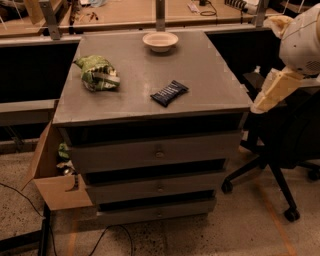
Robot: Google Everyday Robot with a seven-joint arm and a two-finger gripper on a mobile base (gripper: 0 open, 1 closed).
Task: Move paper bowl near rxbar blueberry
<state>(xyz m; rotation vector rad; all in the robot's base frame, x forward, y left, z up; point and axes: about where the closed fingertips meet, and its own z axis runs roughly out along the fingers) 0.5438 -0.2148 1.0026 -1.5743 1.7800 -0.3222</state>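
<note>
The paper bowl [160, 41] is cream-white and stands upright near the far edge of the grey cabinet top [210, 75]. The rxbar blueberry [169, 93], a dark navy bar, lies flat near the middle front of the top, well in front of the bowl. My gripper [274, 91] is a cream-coloured part on the white arm [300, 42]. It hangs off the right edge of the cabinet, to the right of the bar, and touches nothing.
A green and white snack bag [96, 74] lies on the left of the top. The cabinet has several drawers [158, 152]. A black office chair [285, 145] stands to the right. An open cardboard box [52, 175] sits at the lower left. Wooden desks [125, 12] lie behind.
</note>
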